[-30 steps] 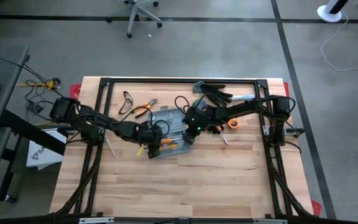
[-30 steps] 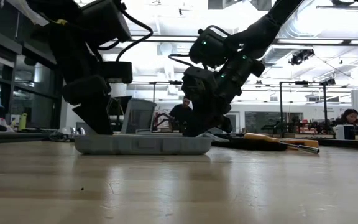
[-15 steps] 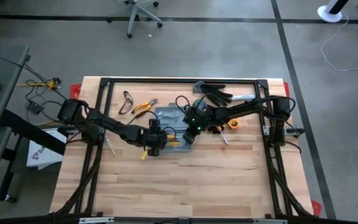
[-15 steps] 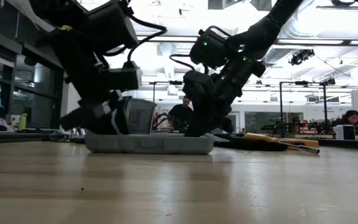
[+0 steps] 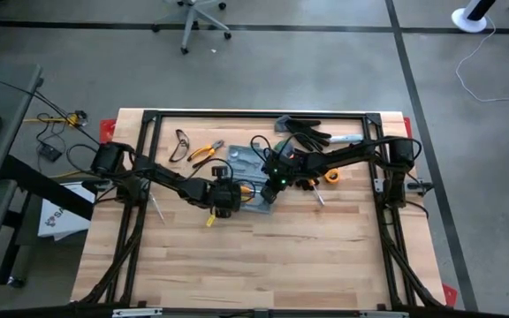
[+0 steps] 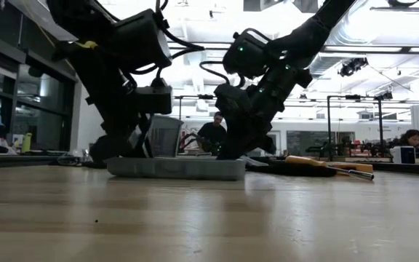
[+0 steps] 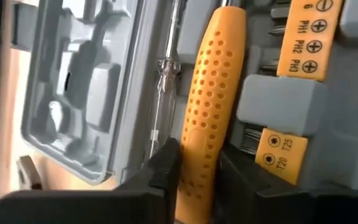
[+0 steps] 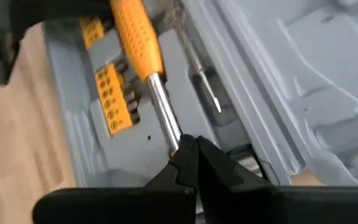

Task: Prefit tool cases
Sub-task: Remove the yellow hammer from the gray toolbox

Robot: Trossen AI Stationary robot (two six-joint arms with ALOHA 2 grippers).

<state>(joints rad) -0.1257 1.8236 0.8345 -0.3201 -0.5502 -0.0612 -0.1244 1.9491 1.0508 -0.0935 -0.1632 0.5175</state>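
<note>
The open tool case (image 5: 247, 168) lay mid-table (image 5: 325, 256). Our left tool (image 7: 197, 168) stood part-closed around the yellow screwdriver (image 7: 211, 93) handle in its tray; our right tool (image 8: 191, 152) sat shut against the steel shaft (image 8: 161, 112). We judged the plastic case light, stiff and apt to slide on smooth wood, best held by its rim. A workshop lay behind.

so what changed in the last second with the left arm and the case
The left gripper moved in along the table toward the right arm, over the open tool case, and its fingers closed in around the yellow screwdriver handle. The case also slid slightly toward the right arm. The right gripper stayed where it was, shut, its tips at the screwdriver's metal shaft.
</note>
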